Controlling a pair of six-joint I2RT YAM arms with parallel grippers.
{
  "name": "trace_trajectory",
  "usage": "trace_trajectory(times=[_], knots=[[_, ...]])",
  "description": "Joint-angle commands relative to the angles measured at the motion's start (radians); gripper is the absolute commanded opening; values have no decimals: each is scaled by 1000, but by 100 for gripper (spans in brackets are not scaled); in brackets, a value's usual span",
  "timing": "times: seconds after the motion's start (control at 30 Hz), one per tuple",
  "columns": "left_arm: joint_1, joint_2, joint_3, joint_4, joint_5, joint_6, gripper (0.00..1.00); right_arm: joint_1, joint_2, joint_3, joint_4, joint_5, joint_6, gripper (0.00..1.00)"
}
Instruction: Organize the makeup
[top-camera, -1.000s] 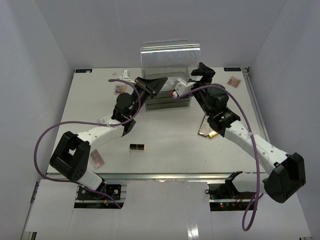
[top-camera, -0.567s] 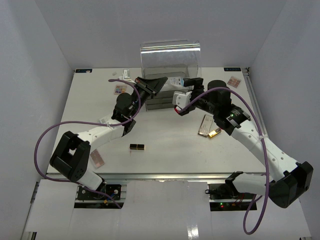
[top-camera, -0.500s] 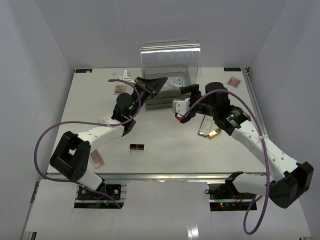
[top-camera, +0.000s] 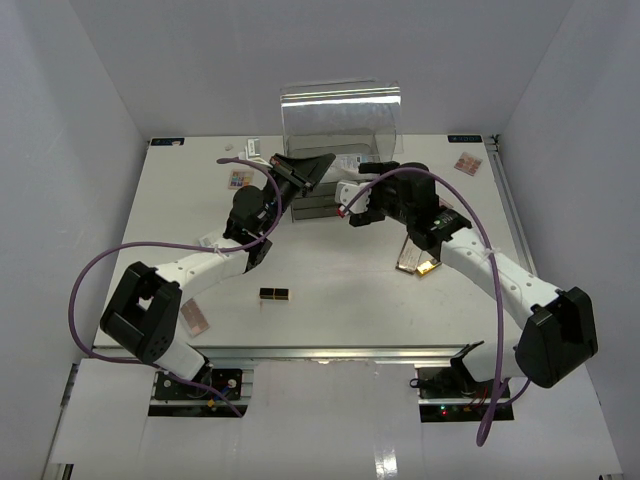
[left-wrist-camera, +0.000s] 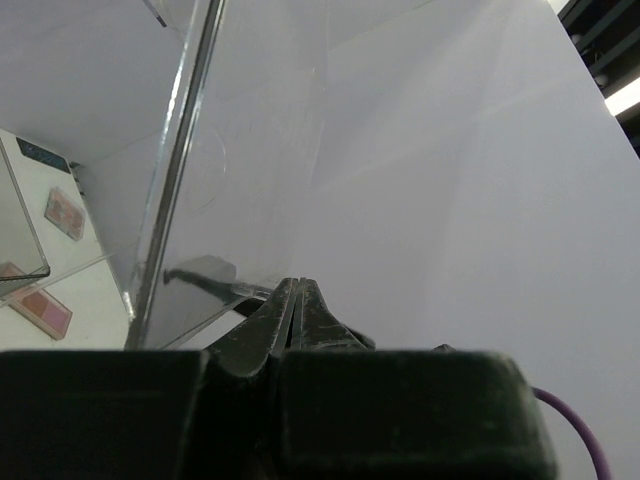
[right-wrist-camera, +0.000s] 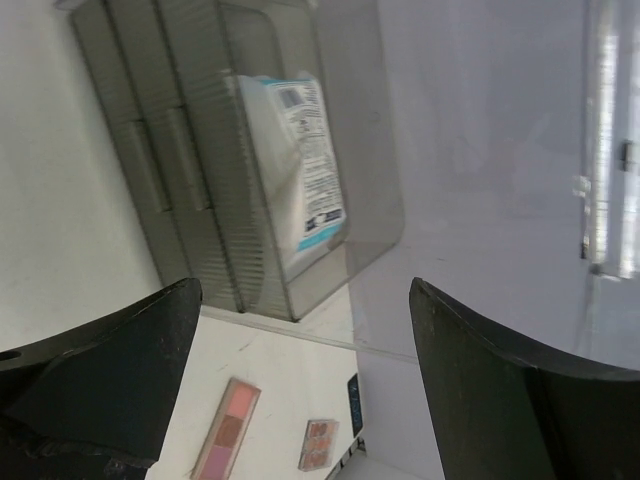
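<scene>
Facing ribbed clear acrylic box (right-wrist-camera: 190, 150), right gripper (right-wrist-camera: 302, 290) spread wide; left gripper (left-wrist-camera: 297, 295) clenched; flat printed sachet (right-wrist-camera: 300, 170) inside.

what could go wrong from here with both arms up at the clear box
1. The shut left end effector sits right by the raised clear lid; if it props the lid and slips, the lid may drop on the open right end effector at the box.
2. Both arms crowd that box and might bump.
3. The right forearm passes close to the palette and gold compact and could sweep them.
</scene>
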Motion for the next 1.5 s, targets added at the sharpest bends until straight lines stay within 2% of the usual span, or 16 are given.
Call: trace_trajectory(times=[0.0,0.2,0.27,0.3,0.37,0.47,0.57,0.67,0.83,0.93,1.03,1.13,1.23,1.37,1.47], knots=[[-1,3,9,27,12,13,2,0,-7,6,285,120,48,91],[-1,6,7,27,12,12,4,0,-32,-11,344,157,50,92],[-2,4,3,26,11,12,11,0,-36,-12,347,158,48,92],[-2,2,0,21,9,12,15,0,-37,-12,346,157,48,92],[-1,-11,-11,4,3,16,34,0,-40,-12,344,155,52,92],[-1,-46,-43,-29,-12,46,56,0,-40,-9,346,154,58,92],[-1,-108,-140,-65,-27,90,70,0,-40,-6,346,151,62,92],[-2,-201,-228,-118,-85,137,79,0,-40,-6,349,152,64,92],[-1,-387,-426,-211,-198,195,85,0,-41,-10,361,163,65,93],[2,-494,-509,-302,-361,181,93,0,-42,-15,367,166,65,93],[19,-562,-513,-583,-516,116,98,0,-48,-22,370,166,67,93],[117,-521,-454,-761,-540,28,98,0,-51,-27,372,164,72,93],[246,-456,-424,-876,-485,-49,98,0,-55,-35,375,163,77,93],[308,-372,-368,-922,-498,-78,98,0,-62,-46,377,161,76,94],[384,-255,-300,-1037,-463,-122,98,0,-69,-54,383,161,80,95]])
